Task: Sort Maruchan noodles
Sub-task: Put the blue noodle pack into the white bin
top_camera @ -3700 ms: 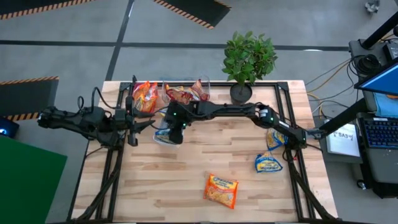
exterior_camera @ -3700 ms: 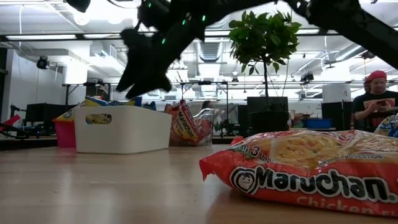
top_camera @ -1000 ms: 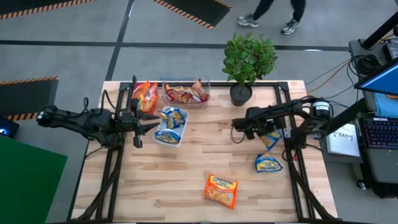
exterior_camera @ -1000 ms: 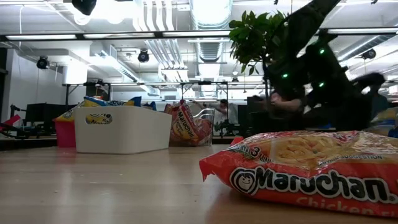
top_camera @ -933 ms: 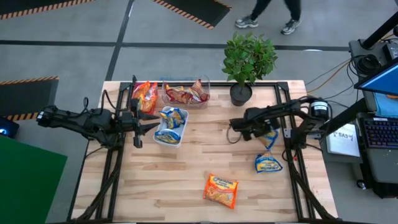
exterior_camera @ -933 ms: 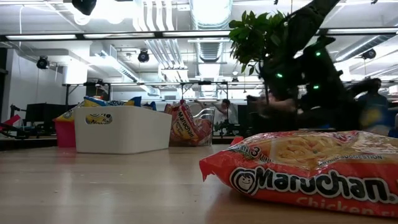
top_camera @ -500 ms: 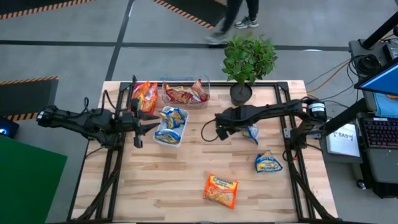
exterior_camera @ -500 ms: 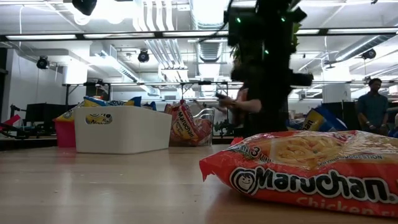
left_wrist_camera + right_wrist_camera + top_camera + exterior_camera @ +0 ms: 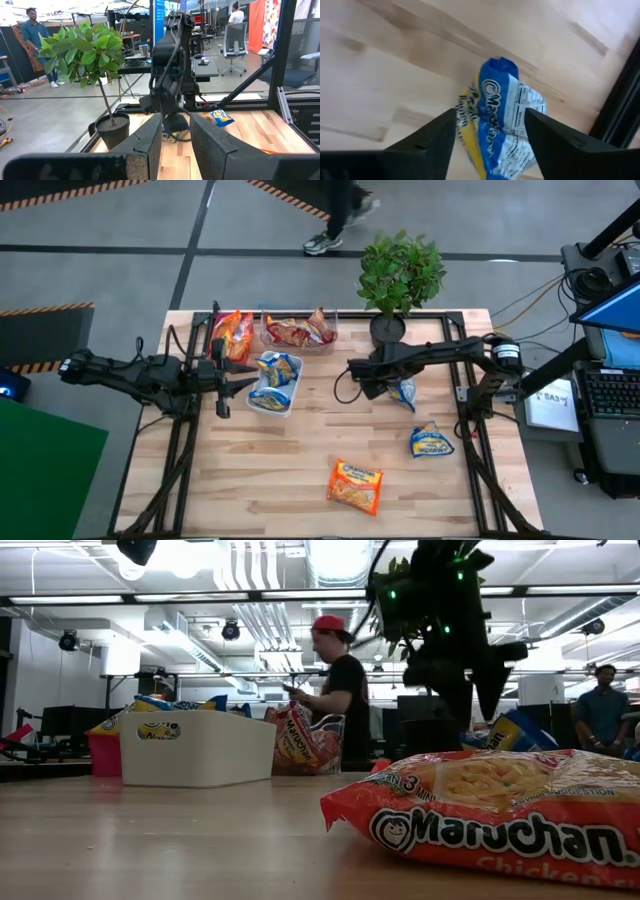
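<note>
Waiting along the table's (image 9: pixel 300 460) left edge, the left gripper (image 9: pixel 222 383) has its fingers a narrow gap apart with nothing between them. Just beside it stands the white tray (image 9: pixel 255 406), already carrying blue-and-yellow packets, which I take as the target for the next one.

Toward the middle of the table, nearer the far edge, the right gripper (image 9: pixel 490 114) hangs over a blue-and-yellow Maruchan packet (image 9: pixel 502 115). Its fingers are spread wide on either side, and no pinch on the wrapper shows.

The packet looks propped and crumpled rather than flat. Its long axis runs roughly from far edge to near edge, with the blue end uppermost toward the wrist.

The risk, as I judge it, is the crinkly wrapper. Closing on a tilted, puffed packet may catch only a corner, so it could slip or swing out. A loose packet may also topple sideways as the fingers descend.

Right of it, a second blue packet (image 9: pixel 431 440) lies near the right edge.
</note>
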Robot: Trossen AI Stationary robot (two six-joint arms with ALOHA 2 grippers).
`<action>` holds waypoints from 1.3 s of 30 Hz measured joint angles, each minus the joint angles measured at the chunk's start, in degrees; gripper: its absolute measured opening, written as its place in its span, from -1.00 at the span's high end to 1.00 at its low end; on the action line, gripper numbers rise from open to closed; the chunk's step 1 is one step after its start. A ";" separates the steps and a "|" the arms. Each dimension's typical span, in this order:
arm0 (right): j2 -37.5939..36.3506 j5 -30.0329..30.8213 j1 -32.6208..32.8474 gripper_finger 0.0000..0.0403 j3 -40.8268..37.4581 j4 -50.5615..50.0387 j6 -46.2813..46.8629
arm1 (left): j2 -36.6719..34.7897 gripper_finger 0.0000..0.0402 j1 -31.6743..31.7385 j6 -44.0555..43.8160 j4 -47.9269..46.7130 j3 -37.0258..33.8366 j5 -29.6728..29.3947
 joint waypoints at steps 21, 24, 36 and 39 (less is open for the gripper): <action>6.20 2.52 -0.11 0.73 -5.06 2.00 0.48 | 0.00 0.58 0.00 -0.02 0.04 -0.01 0.00; 4.57 2.72 0.80 0.91 -4.31 2.14 0.35 | 0.00 0.58 -0.01 -0.06 0.17 0.00 0.00; -6.23 8.48 8.31 0.95 -0.63 30.91 -8.83 | 0.06 0.58 0.00 -0.04 0.49 -0.01 0.00; -6.65 7.56 8.24 0.95 -0.70 46.23 -18.64 | 0.09 0.58 0.00 -0.03 0.74 0.00 0.00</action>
